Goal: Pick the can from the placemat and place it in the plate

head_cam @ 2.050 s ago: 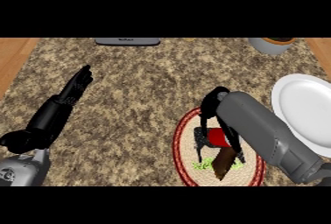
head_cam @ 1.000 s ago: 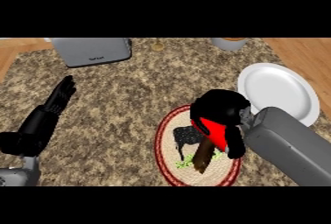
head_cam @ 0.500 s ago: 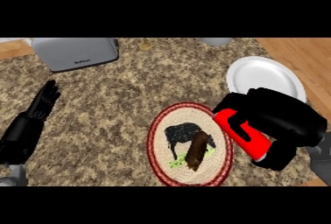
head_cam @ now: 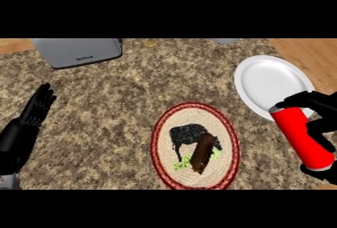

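A red can (head_cam: 301,136) with a white rim hangs at the right edge of the head view, tilted, its top end over the lower rim of the white plate (head_cam: 266,83). My right hand (head_cam: 318,105) is shut on the can, black fingers curled round its upper and lower ends. The round placemat (head_cam: 196,147), red-bordered with a cow picture, lies left of the can with a brown object lying on it. My left hand (head_cam: 36,107) rests open at the left edge, fingers straight and pointing up.
A grey toaster (head_cam: 77,51) stands at the back left of the granite counter. A small round object (head_cam: 150,43) and a grey object (head_cam: 225,41) sit at the far edge. Wooden surface (head_cam: 309,50) shows beyond the counter at the right.
My right hand has carried the can off the placemat to the right, up to the plate's lower rim. The view has shifted, and the left hand stays resting.
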{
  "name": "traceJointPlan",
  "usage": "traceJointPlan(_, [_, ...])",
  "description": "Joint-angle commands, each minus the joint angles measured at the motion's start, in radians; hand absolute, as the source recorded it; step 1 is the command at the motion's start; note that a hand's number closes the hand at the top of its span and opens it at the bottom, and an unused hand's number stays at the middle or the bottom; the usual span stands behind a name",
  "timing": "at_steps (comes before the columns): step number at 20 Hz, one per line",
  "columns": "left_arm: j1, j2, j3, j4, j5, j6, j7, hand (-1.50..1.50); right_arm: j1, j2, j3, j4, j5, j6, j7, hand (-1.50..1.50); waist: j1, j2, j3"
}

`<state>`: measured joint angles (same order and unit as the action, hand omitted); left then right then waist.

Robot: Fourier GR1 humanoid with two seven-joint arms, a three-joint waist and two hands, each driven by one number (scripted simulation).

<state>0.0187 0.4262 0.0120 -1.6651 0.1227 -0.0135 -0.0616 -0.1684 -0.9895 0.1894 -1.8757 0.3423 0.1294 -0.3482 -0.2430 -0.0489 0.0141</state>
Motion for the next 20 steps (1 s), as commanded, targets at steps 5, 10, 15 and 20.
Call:
traceJointPlan(5, [-0.023, -0.006, -0.041, -0.048, -0.010, -0.023, 0.011, 0.00, 0.387, -0.026, -0.296, 0.104, -0.086, -0.174, -0.310, 1.50, 0.090, 0.027, -0.009])
traceJointPlan(10, [-0.123, -0.016, -0.079, -0.057, -0.013, -0.056, 0.055, 0.00, 0.547, 0.047, -0.436, 0.221, -0.152, -0.196, -0.519, 1.50, 0.180, 0.043, -0.012])
traceJointPlan(15, [-0.158, -0.052, -0.105, 0.005, -0.041, -0.093, 0.023, 0.00, 0.406, 0.122, -0.448, 0.428, -0.151, -0.173, -0.575, 1.50, 0.240, 0.050, -0.013])
traceJointPlan(20, [-0.210, -0.073, -0.076, 0.058, -0.056, -0.125, 0.027, 0.00, 0.232, 0.130, -0.453, 0.504, -0.093, -0.128, -0.500, 1.50, 0.244, 0.050, -0.014])
